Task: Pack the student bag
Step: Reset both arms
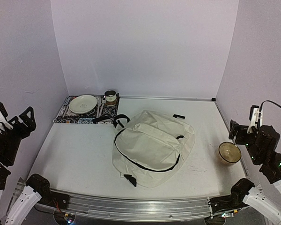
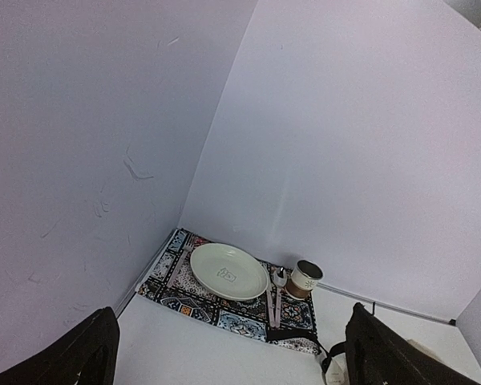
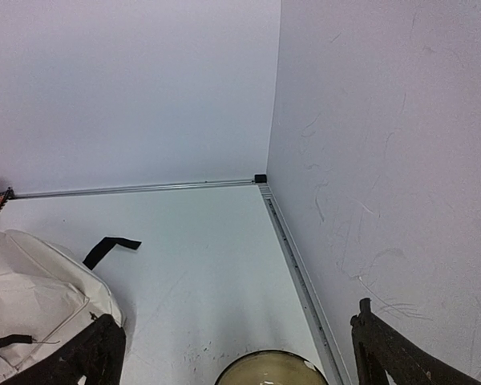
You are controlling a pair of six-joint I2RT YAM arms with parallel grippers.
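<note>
The student bag point(image 1: 152, 147), a large cream backpack with black straps and a black zipper, lies flat mid-table with the zipper shut. Its corner point(image 3: 24, 281) and a loose black strap point(image 3: 111, 246) appear in the right wrist view. My left gripper point(image 1: 14, 117) hangs open by the left wall, well apart from the bag. Between its fingers the left wrist view looks toward the far-left corner, left gripper point(image 2: 232, 321) empty. My right gripper point(image 1: 243, 124) is open at the right wall, above a bowl, and the right gripper point(image 3: 234, 317) holds nothing.
A patterned placemat point(image 1: 68, 115) lies in the far-left corner and carries a pale plate point(image 1: 83, 103), cutlery point(image 1: 99, 108) and a brown-and-white mug point(image 1: 110, 97). An olive bowl point(image 1: 230, 152) sits near the right wall. Walls close in on three sides.
</note>
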